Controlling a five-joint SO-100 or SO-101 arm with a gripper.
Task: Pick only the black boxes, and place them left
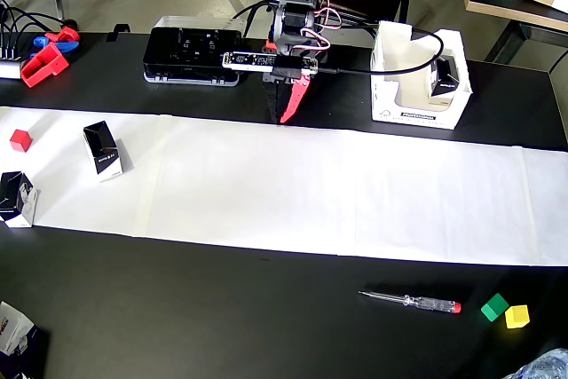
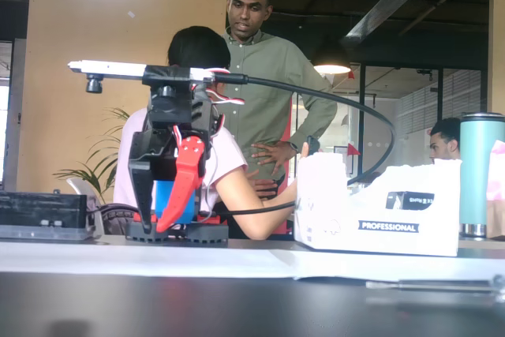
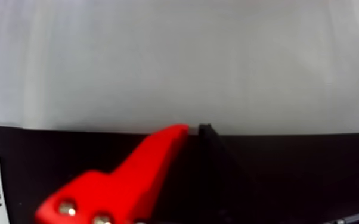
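Observation:
Two black boxes stand on the white paper strip (image 1: 266, 193) at the left in the overhead view: one upright (image 1: 102, 150), one at the strip's left end (image 1: 16, 198). A third black box (image 1: 444, 77) sits inside the white carton at the right. My gripper (image 1: 284, 115) hangs at the paper's far edge in the middle, well right of the two boxes. Its red and black fingers are closed together and hold nothing, as the wrist view (image 3: 192, 127) and the fixed view (image 2: 154, 225) show.
A red cube (image 1: 20, 139) lies near the left boxes. The flat black device (image 1: 191, 55) and the white carton (image 1: 417, 99) flank the arm's base. A screwdriver (image 1: 410, 301), a green cube (image 1: 494, 306) and a yellow cube (image 1: 516, 316) lie front right. Three people are behind the table (image 2: 260, 76).

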